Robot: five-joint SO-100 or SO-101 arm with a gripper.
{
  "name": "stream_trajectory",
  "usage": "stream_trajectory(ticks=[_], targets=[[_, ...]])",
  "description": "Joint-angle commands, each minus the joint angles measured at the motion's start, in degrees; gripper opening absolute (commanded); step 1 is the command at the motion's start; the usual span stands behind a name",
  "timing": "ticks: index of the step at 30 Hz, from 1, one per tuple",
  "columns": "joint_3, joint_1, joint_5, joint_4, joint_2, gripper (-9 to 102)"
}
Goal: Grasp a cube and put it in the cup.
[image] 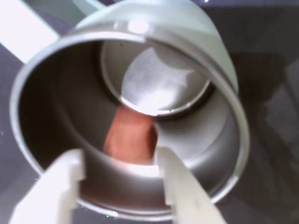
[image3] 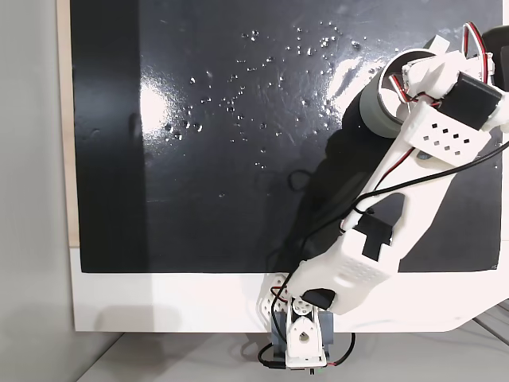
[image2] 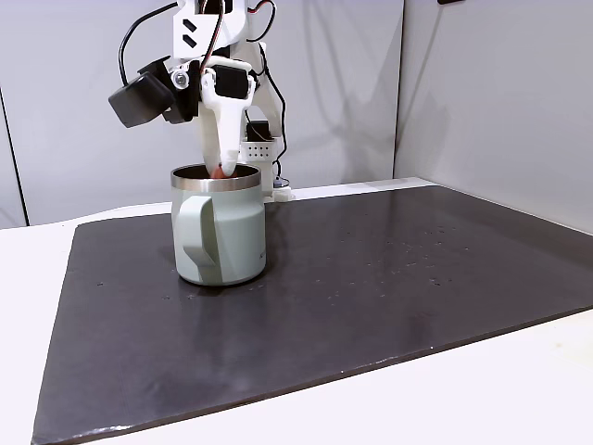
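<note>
Gripper (image: 122, 161), white two-finger, is hanging over the mouth of the large pale sage-green mug with bare steel rim (image: 224, 88), fingertips dipping just past the rim in the wrist view. Jaws are letting go of the tiny reddish-orange cube (image: 131, 137), which is sitting inside the mug opening, above the steel bottom. Side-on fixed view: gripper (image2: 222, 169) is pointing down into the mug (image2: 232, 232), handle facing the camera. Mug is standing upright on the dark mat (image2: 389, 278) covering the white table (image2: 28, 246).
</note>
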Motion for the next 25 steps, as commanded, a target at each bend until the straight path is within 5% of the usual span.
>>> stream_trajectory(ticks=[1,25], targets=[[1.1,-0.6,1.0,0.5,6.0,25],[12.9,0.8,2.2,0.5,10.6,23]])
